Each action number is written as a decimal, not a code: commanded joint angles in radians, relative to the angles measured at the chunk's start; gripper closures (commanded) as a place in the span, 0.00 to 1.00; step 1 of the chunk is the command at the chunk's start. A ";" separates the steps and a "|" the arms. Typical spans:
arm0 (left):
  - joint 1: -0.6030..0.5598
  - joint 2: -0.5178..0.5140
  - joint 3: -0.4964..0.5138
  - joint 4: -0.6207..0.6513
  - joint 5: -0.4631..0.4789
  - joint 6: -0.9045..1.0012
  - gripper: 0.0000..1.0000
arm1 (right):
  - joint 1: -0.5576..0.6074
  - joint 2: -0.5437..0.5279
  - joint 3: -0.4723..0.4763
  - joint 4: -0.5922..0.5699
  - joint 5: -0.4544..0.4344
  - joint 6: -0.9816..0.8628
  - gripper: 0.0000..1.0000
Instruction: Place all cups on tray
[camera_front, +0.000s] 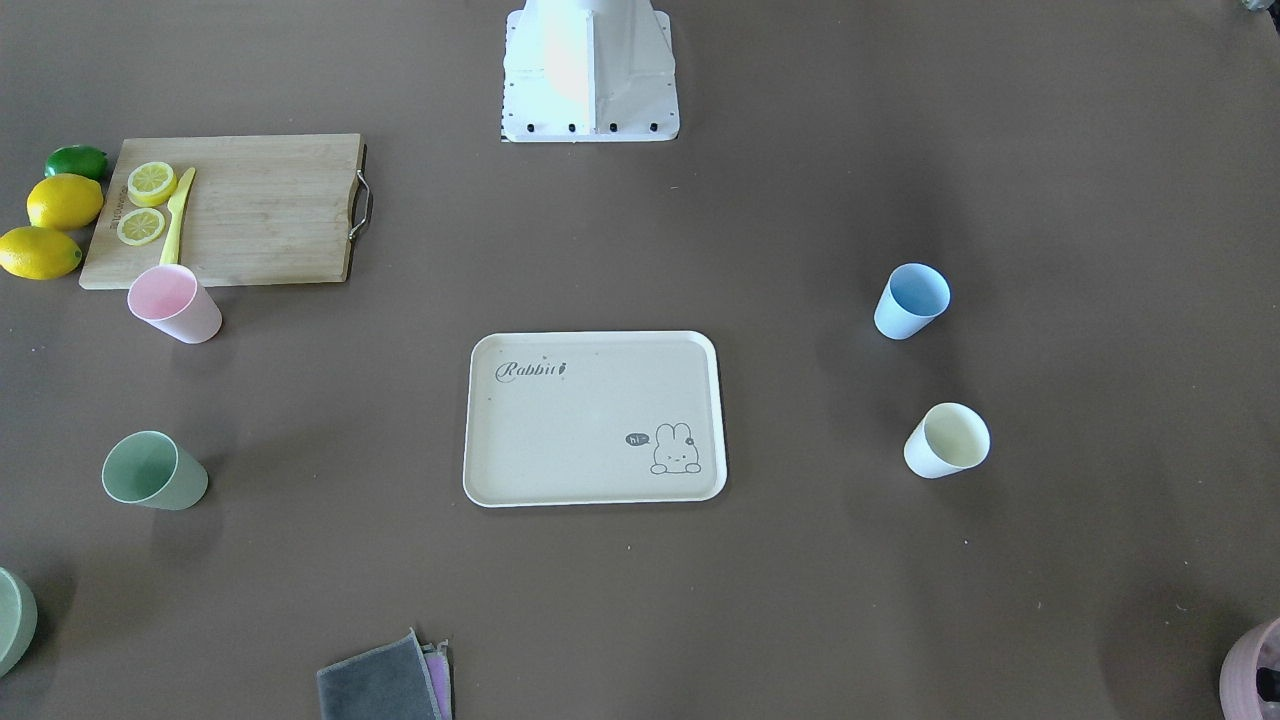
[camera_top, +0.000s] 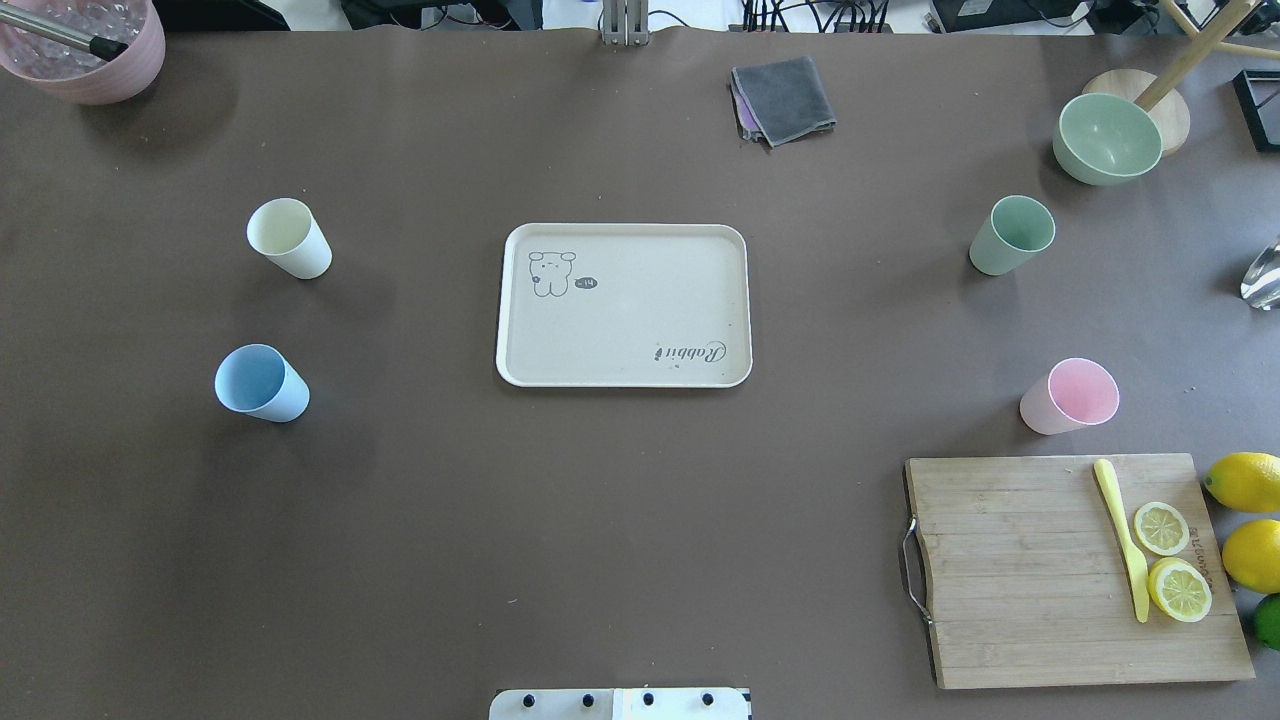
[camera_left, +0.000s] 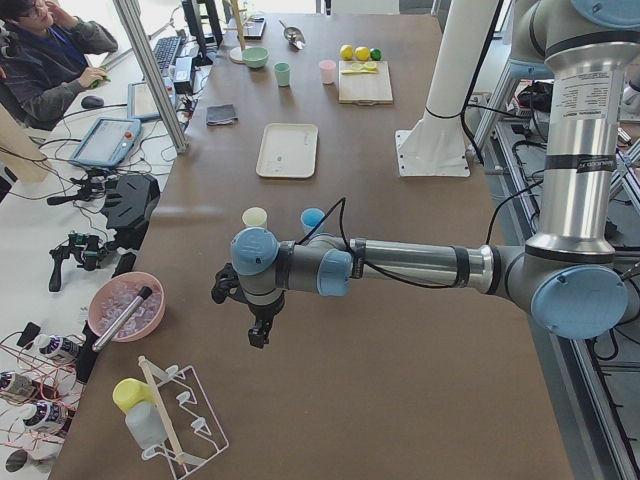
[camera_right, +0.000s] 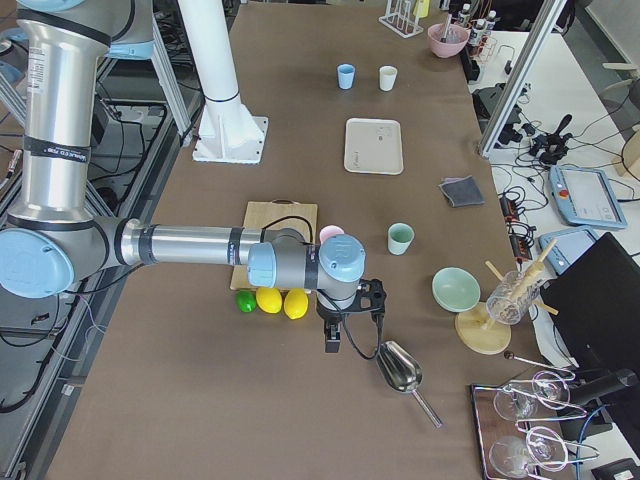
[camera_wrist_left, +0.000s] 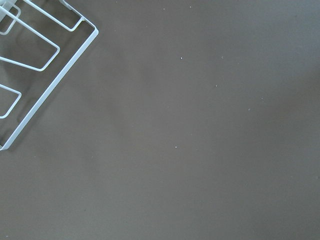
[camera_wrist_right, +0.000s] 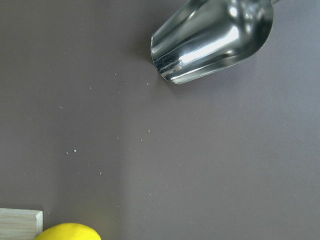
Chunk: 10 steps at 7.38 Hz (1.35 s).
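The beige Rabbit tray (camera_top: 620, 320) lies bare at the table's middle. The cream cup (camera_top: 289, 238) and the light blue cup (camera_top: 261, 383) stand on the table to its left. The sage green cup (camera_top: 1011, 235) and the pale pink cup (camera_top: 1070, 397) stand to its right, the pink one by the cutting board. All stand upright, off the tray. My left gripper (camera_left: 258, 335) hangs over bare table past the cream and blue cups. My right gripper (camera_right: 332, 343) hangs beyond the lemons, beside a metal scoop. I cannot tell whether either is open or shut.
A wooden cutting board (camera_top: 1070, 570) with lemon slices and a yellow knife sits at the near right, lemons and a lime beside it. A green bowl (camera_top: 1107, 138), a mauve pot (camera_top: 85, 50) and a grey cloth (camera_top: 783, 98) line the far edge. A wire rack (camera_wrist_left: 35, 55) stands to the side of my left gripper.
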 joint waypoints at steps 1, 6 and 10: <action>0.000 -0.007 -0.007 -0.003 0.001 -0.002 0.02 | -0.001 0.001 0.009 0.043 -0.005 0.000 0.00; -0.001 -0.035 -0.089 -0.006 -0.001 -0.009 0.02 | -0.001 -0.048 -0.005 0.419 -0.064 0.015 0.00; 0.002 -0.106 -0.033 -0.262 -0.001 -0.005 0.02 | -0.003 -0.005 0.012 0.529 0.011 0.035 0.00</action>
